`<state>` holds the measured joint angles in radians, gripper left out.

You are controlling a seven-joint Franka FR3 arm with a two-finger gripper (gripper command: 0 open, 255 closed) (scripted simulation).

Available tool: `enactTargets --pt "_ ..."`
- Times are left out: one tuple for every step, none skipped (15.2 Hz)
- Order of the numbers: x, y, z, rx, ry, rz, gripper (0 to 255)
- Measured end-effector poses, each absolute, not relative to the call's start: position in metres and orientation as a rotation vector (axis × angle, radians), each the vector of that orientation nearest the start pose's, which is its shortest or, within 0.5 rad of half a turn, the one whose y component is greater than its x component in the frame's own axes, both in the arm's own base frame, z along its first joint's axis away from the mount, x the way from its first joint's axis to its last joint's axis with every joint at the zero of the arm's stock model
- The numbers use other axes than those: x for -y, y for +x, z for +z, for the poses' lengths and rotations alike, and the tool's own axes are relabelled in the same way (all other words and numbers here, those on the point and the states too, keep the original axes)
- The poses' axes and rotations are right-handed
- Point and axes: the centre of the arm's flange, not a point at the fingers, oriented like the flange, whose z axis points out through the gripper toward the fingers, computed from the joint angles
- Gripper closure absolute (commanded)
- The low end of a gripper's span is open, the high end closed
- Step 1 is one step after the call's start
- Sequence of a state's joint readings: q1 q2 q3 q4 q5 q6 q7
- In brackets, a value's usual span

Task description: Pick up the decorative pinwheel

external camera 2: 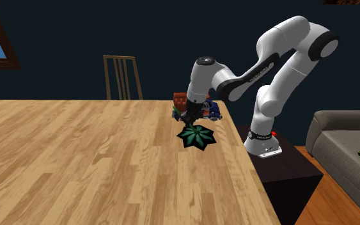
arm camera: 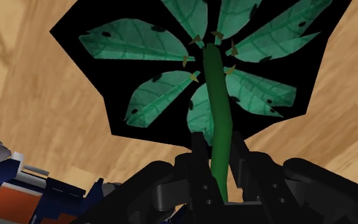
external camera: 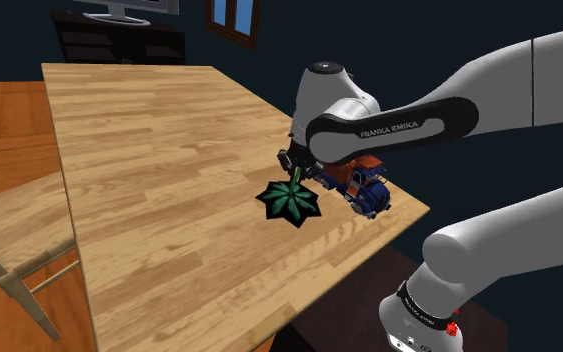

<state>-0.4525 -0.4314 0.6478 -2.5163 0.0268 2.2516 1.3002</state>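
The arm (external camera: pixel 499 95) is glossy white, built of rounded tubular links with dark grey rings at the joints. The forearm link carries a dark band (external camera: pixel 389 127) lettered FRANKA EMIKA in white, and the link just above the fingers has a round black cap (external camera: pixel 326 68). The fingers are matte black. The black block (arm camera: pixel 165 191) behind them shows small screw holes. Farthest from the fingers, a red dot (external camera: pixel 453 327) marks the bottom link.

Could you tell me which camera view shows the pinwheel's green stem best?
The wrist view: the stem runs from the leaf-like blades down, clasped between the gripper fingers. The other two views show a short green sliver under the gripper.
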Motion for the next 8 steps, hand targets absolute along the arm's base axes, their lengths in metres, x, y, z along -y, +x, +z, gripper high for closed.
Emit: enactTargets --pt "-0.084 0.423 0.415 -1.768 -2.712 -0.36 255" --pt "-0.085 0.422 0.42 -1.768 -2.712 -0.36 255" --pt "-0.084 0.423 0.425 -1.767 -2.712 -0.36 255" --pt "-0.084 0.422 0.43 -1.768 -2.712 -0.36 255" --pt "-0.083 0.422 0.435 -1.768 -2.712 -0.36 255" --pt "-0.083 0.422 0.44 -1.768 -2.712 -0.36 255" --pt "-0.083 0.422 0.447 -1.767 -2.712 -0.36 255" --pt "-0.084 0.422 0.45 -1.767 -2.712 -0.36 255"
